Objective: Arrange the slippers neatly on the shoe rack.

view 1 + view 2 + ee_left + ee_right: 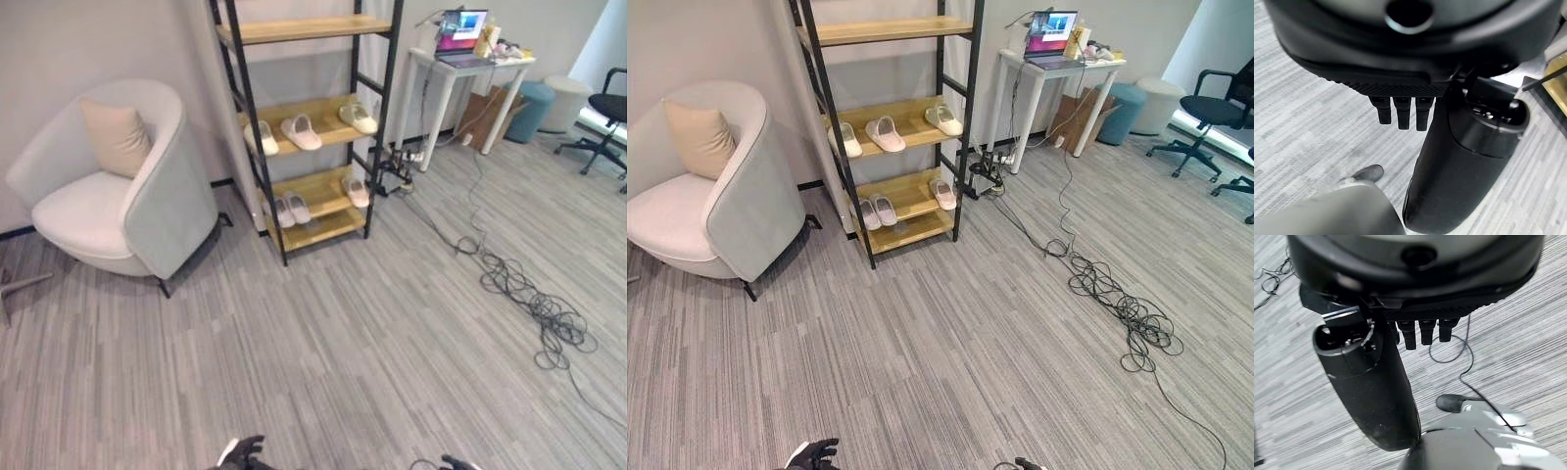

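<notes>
1. The pale beige slippers sit on the black-framed wooden shoe rack (294, 127): three on the middle shelf (301, 131), three on the lower shelf (297, 208).
2. The rack stands well ahead of the robot, slightly to its left across the grey striped carpet (372, 352); both hands hang low and far from it.
3. The left robot hand (1400, 110) hangs empty, fingers relaxed and straight; the right robot hand (1422, 330) likewise holds nothing.
4. The slippers' long axes run roughly front to back on the shelves, unevenly spaced and angled. The left robot hand (242, 452) looks marginally nearer, so closing the distance likely comes first.
</notes>
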You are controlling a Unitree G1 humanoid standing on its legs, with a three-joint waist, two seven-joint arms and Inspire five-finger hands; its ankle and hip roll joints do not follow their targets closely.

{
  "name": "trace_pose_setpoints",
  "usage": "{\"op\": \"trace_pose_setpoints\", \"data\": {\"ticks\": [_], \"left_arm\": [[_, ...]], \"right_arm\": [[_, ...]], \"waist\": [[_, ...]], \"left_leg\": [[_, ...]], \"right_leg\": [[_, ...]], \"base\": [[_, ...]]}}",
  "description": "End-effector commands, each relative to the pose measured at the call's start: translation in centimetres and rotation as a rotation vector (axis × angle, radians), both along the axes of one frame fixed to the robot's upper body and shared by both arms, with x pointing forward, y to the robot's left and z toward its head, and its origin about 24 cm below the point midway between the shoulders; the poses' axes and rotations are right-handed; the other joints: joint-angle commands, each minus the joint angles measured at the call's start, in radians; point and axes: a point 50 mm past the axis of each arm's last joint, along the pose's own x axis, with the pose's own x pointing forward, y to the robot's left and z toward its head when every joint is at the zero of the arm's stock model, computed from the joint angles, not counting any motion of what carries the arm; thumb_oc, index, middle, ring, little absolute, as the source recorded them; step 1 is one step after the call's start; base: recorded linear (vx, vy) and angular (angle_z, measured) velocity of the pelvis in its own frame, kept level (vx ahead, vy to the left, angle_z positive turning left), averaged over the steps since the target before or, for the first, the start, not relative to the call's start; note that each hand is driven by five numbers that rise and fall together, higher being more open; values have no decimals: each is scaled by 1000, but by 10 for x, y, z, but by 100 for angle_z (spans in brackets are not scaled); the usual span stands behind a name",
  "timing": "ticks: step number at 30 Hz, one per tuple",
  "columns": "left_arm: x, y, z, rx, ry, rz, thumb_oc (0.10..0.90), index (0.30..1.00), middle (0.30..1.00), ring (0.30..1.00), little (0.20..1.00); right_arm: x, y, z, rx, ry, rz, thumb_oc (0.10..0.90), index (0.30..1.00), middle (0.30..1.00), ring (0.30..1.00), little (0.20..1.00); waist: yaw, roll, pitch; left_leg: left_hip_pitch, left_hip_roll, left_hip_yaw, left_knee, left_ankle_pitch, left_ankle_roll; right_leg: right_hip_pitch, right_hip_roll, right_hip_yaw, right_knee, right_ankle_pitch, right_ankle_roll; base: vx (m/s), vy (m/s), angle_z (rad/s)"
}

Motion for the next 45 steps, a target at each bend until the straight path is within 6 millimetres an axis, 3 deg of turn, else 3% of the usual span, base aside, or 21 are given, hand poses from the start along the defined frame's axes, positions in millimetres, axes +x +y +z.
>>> {"op": "trace_pose_setpoints", "data": {"ticks": [1, 4, 7, 13, 14, 15, 16, 18, 20, 21, 25, 29, 30, 33, 34, 35, 36, 38, 41, 43, 45], "left_arm": [[34, -28, 8, -63, -104, -47, 800, 900, 900, 900, 900], [32, -30, 7, -63, -100, -53, 800, 900, 900, 900, 900], [30, -30, 7, -66, -100, -46, 800, 900, 900, 900, 900], [24, -26, 5, -69, -87, -6, 800, 900, 900, 900, 900], [24, -25, 5, -66, -87, -2, 800, 900, 900, 900, 900], [24, -25, 5, -67, -87, -2, 800, 900, 900, 900, 900], [27, -23, 6, -63, -93, 5, 800, 900, 900, 900, 900], [27, -22, 6, -61, -93, 9, 800, 900, 900, 900, 900], [24, -20, 5, -58, -87, 21, 800, 900, 900, 900, 900], [21, -19, 4, -61, -78, 25, 800, 900, 900, 900, 900], [17, -20, 3, -60, -59, 18, 800, 900, 900, 900, 900], [16, -22, 2, -64, -58, 6, 800, 900, 900, 900, 900], [12, -24, 0, -65, -43, 1, 800, 900, 900, 900, 900], [9, -25, -1, -71, -30, 12, 800, 900, 900, 900, 900], [11, -25, 0, -75, -40, 22, 800, 900, 900, 900, 900], [18, -27, 2, -77, -65, 13, 800, 900, 900, 900, 900], [18, -27, 2, -77, -65, 13, 800, 900, 900, 900, 900], [28, -30, 6, -87, -103, 10, 800, 900, 900, 900, 900], [31, -31, 7, -88, -115, 14, 800, 900, 900, 900, 900], [31, -31, 7, -92, -111, 12, 800, 900, 900, 900, 900], [30, -31, 7, -92, -110, 12, 800, 900, 900, 900, 900]], "right_arm": [[18, -18, 9, -48, -92, -43, 800, 900, 900, 900, 900], [20, -19, 10, -49, -98, -48, 800, 900, 900, 900, 900], [25, -17, 11, -44, -115, -42, 800, 900, 900, 900, 900], [30, -11, 11, -30, -121, -10, 800, 900, 900, 900, 900], [39, -9, 13, -20, -146, 5, 800, 900, 900, 900, 900], [39, -9, 13, -20, -146, 5, 800, 900, 900, 900, 900], [51, -4, 16, -11, -183, 16, 800, 900, 900, 900, 900], [53, -3, 17, -10, -193, 17, 800, 900, 900, 900, 900], [53, -3, 17, -14, -199, 19, 800, 900, 900, 900, 900], [54, -2, 18, -11, -203, 30, 800, 900, 900, 900, 900], [57, -2, 19, -18, -204, 50, 800, 900, 900, 900, 900], [53, -6, 18, -23, -194, 52, 800, 900, 900, 900, 900], [46, -8, 17, -24, -180, 43, 800, 900, 900, 900, 900], [40, -10, 15, -31, -158, 42, 800, 900, 900, 900, 900], [38, -11, 15, -32, -153, 38, 800, 900, 900, 900, 900], [40, -13, 16, -39, -166, 25, 800, 900, 900, 900, 900], [41, -13, 16, -39, -166, 24, 800, 900, 900, 900, 900], [45, -14, 18, -40, -188, 13, 800, 900, 900, 900, 900], [47, -16, 19, -45, -190, 10, 800, 900, 900, 900, 900], [47, -16, 19, -46, -193, 17, 800, 900, 900, 900, 900], [47, -16, 19, -46, -192, 17, 800, 900, 900, 900, 900]], "waist": [[-6, -1, 53], [-1, -3, 46], [22, 3, 42], [45, 0, 22], [47, 7, 32], [49, 6, 32], [40, 15, 52], [38, 23, 57], [31, 34, 60], [19, 38, 56], [-1, 37, 55], [-28, 42, 54], [-30, 43, 35], [-29, 55, 18], [-26, 63, 14], [-20, 60, 25], [-21, 60, 25], [-1, 30, 52], [16, 13, 65], [36, -1, 61], [38, -1, 65]], "left_leg": [[-28, 33, -61, 116, -41, -44], [-59, 4, -54, 69, -55, -30], [-91, -24, -56, 5, -19, -23], [-40, -52, -68, -8, -58, 21], [-9, -51, -52, -15, -76, 43], [-9, -52, -49, -14, -76, 44], [21, -48, -43, -16, -91, 64], [38, -43, -43, -18, -100, 69], [91, -37, -48, -32, -126, 71], [132, -32, -53, -54, -145, 68], [197, -29, -62, -87, -174, 59], [271, -17, -100, -112, -203, 43], [288, -5, -112, -115, -206, 34], [284, 22, -121, -102, -179, 10], [270, 35, -130, -64, -138, -10], [206, 47, -120, 61, -60, -54], [203, 48, -122, 66, -62, -54], [105, 81, -58, 242, 18, -66], [43, 65, -31, 274, -16, -48], [-46, 27, 5, 190, -62, -27], [-41, 27, 6, 193, -67, -26]], "right_leg": [[14, -14, 33, 75, -89, 65], [29, -17, 35, 63, -97, 72], [47, 0, 75, 80, -123, 75], [42, -34, 92, 190, -146, 108], [-21, -59, 76, 318, -97, 149], [-24, -59, 78, 322, -100, 149], [-93, -79, 59, 455, -22, 187], [-124, -91, 35, 504, -9, 193], [-163, -133, -43, 503, -12, 177], [-196, -138, -92, 433, -35, 156], [-247, -148, -146, 301, 3, 153], [-273, -127, -124, 205, 41, 165], [-256, -104, -95, 211, 34, 144], [-240, -80, -100, 206, 20, 125], [-224, -64, -102, 201, 9, 112], [-181, -54, -105, 178, -8, 92], [-181, -53, -106, 177, -7, 91], [-109, -54, -111, 140, -32, 64], [-66, -57, -98, 122, -49, 60], [-14, -49, -86, 99, -77, 63], [-8, -49, -84, 98, -80, 64]], "base": [[122, -14, 13], [149, 20, 0], [200, 78, -2], [181, 121, -55], [70, 90, -52], [147, 150, -53], [136, 96, -41], [141, 75, -28], [268, 2, -5], [384, -74, -9], [279, -101, -7], [310, -158, 9], [243, -171, 58], [196, -162, 50], [123, -187, -3], [120, -189, -1], [87, -171, 0], [124, -201, 3], [200, -163, -9], [311, -102, -2], [119, -27, 5]]}}
